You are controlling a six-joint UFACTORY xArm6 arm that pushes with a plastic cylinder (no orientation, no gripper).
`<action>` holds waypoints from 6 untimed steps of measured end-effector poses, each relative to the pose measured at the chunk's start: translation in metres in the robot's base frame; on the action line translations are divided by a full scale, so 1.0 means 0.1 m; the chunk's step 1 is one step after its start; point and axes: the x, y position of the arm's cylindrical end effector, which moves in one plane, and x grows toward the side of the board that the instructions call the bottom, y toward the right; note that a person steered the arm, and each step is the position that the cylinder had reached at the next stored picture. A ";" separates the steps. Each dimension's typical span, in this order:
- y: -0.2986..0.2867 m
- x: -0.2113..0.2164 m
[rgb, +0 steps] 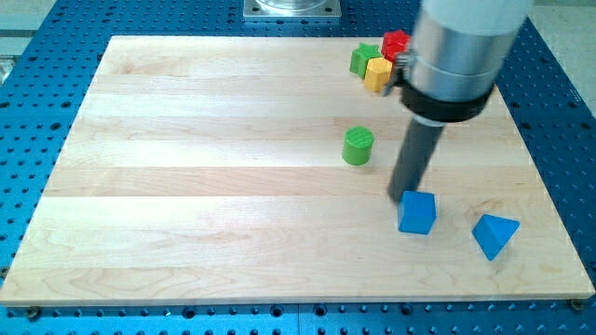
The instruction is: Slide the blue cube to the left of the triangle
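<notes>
Nearest the view's bottom, the solid blue triangular block [494,234] is lying on the pale wooden board [205,186], near the board's lower right corner. Just beside it, toward the view's left and apart from it by a small gap, the solid blue cube [416,212] is being presented with one face turned toward the camera.

The cube is already being seen on the triangle's left side, so the step in hand is judged to be a final trimming of position rather than a long push. My tip [400,197], the lower end of the straight dark rod, is being held at the cube's upper left edge, touching it or very nearly so; contact cannot be confirmed. No gripper is fitted, so nothing is being grasped and no open or closed state applies.

Any further push from this side is being judged as risky: the cube would be driven rightward into the triangle and both would be displaced. A short, slow stroke is therefore being advised, with the gap being watched.

Farther up, the short green cylinder [358,146] is standing well clear. Near the board's far edge, right of the middle, a green block [363,60], a yellow block [378,73] and a red block [395,42] are being seen clustered together, partly hidden by the arm.
</notes>
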 end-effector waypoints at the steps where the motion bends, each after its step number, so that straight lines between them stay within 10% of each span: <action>1: -0.21 0.16; 6: 0.35 0.34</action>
